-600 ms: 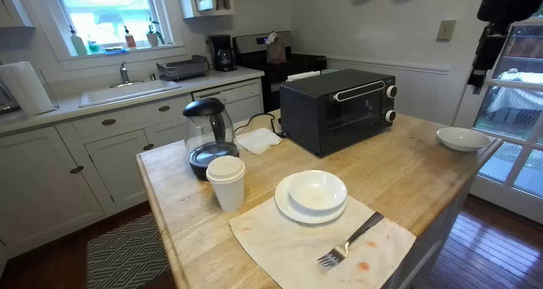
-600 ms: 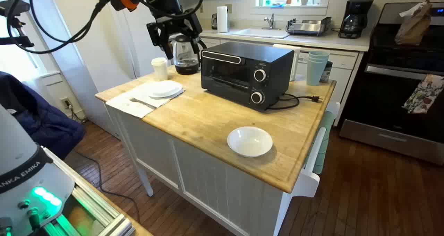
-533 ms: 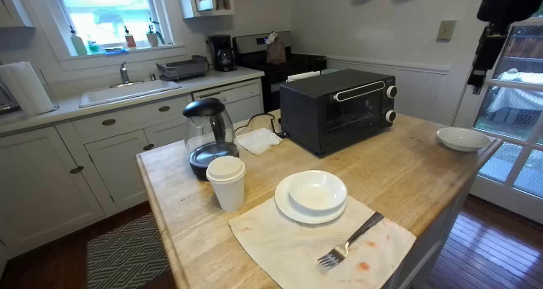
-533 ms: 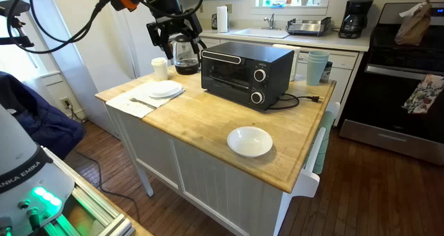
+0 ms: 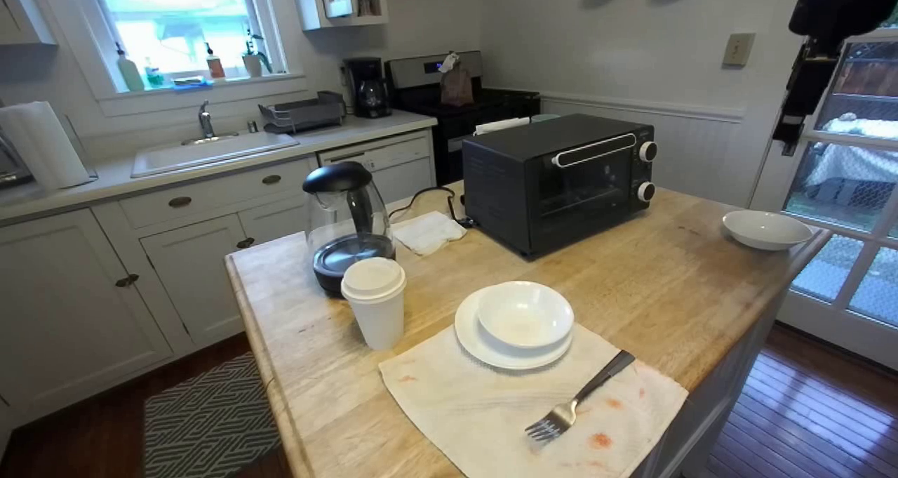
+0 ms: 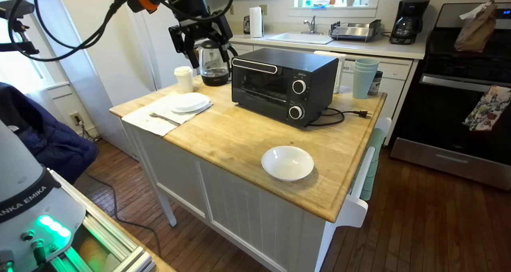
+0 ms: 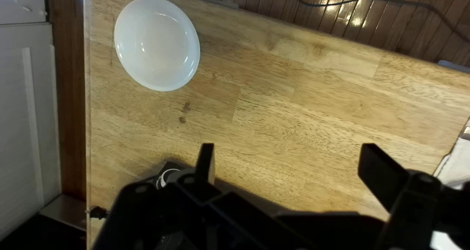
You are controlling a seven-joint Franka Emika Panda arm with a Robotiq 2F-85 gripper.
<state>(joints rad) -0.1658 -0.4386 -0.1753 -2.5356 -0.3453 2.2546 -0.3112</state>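
High above the wooden island, my gripper (image 7: 286,151) stands open, its two black fingers wide apart with only wood seen between them. It touches nothing. In an exterior view the gripper (image 6: 210,61) hangs in front of the glass kettle (image 6: 215,76). A white bowl (image 7: 157,43) lies near the island's corner, away from the fingers, and shows in both exterior views. The black toaster oven (image 5: 561,183) is partly hidden under the gripper in the wrist view. Another white bowl (image 5: 526,315) sits on a plate (image 5: 468,330), beside a fork (image 5: 579,401).
A lidded white cup (image 5: 375,309) stands by the kettle, near the stained placemat (image 5: 449,387). Stacked blue-green cups (image 6: 364,80) and a small dark jar (image 6: 375,83) are behind the oven. Its cord (image 6: 331,120) lies loose by the island's end. A napkin (image 5: 429,232) is flat on the wood.
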